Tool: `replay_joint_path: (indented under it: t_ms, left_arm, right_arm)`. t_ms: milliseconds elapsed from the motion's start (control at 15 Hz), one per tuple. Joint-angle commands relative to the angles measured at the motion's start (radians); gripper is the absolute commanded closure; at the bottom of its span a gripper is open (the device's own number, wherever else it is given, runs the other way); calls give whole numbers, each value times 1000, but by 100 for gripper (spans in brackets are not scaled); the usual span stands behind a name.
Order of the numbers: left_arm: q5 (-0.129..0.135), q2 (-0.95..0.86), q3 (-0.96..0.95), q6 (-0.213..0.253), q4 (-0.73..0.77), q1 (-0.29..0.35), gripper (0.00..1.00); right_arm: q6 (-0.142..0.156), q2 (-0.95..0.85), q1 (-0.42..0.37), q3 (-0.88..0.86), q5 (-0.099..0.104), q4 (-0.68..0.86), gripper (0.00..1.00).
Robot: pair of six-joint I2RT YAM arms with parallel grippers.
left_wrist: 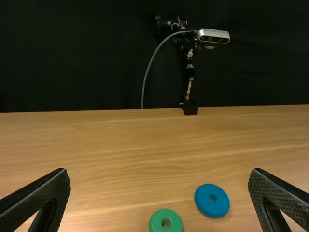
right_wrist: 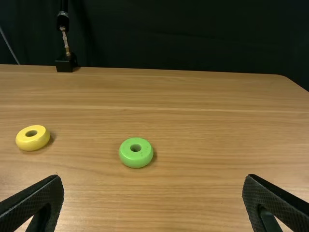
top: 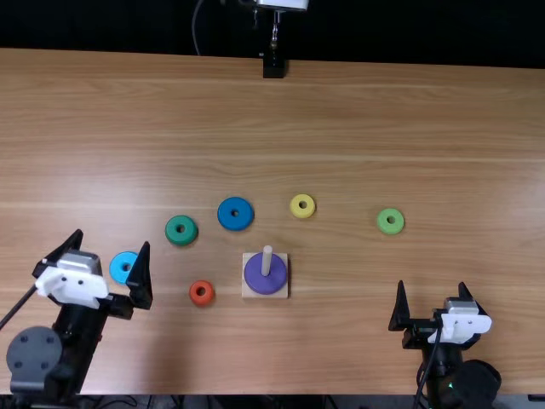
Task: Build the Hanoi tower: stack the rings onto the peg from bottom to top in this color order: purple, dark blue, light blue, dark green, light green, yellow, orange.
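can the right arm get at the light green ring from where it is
Probably yes: the right hand is open and holds nothing, and nothing stands between it and the light green ring, which lies flat on the table; the yellow ring sits well off to the side.
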Motion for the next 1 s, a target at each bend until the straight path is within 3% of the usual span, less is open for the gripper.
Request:
replay_joint_path:
  t_ms: [0,267,467,600,800,933]
  left_arm:
    - [7,53,78,9,2,1,0]
    - [9,250,244,13,-47,1,0]
    - [60,445,371,9,-261,0,0]
    - [62,566,474,11,-320,-13,0]
    - [72,693,555,15,-324,-97,0]
    - [53,764,569,15,-322,-175,0]
  right_arm:
    - [-2,-12,-6,-29,9,-3,0]
    - [-2,-12,-6,-29,9,-3,0]
    - [-2,-12,-6,-29,9,-3,0]
    - [-2,-13,-6,-29,9,-3,0]
    - [-2,-12,-6,-29,9,-1,0]
    - [-2,-12,-6,-31,9,-3,0]
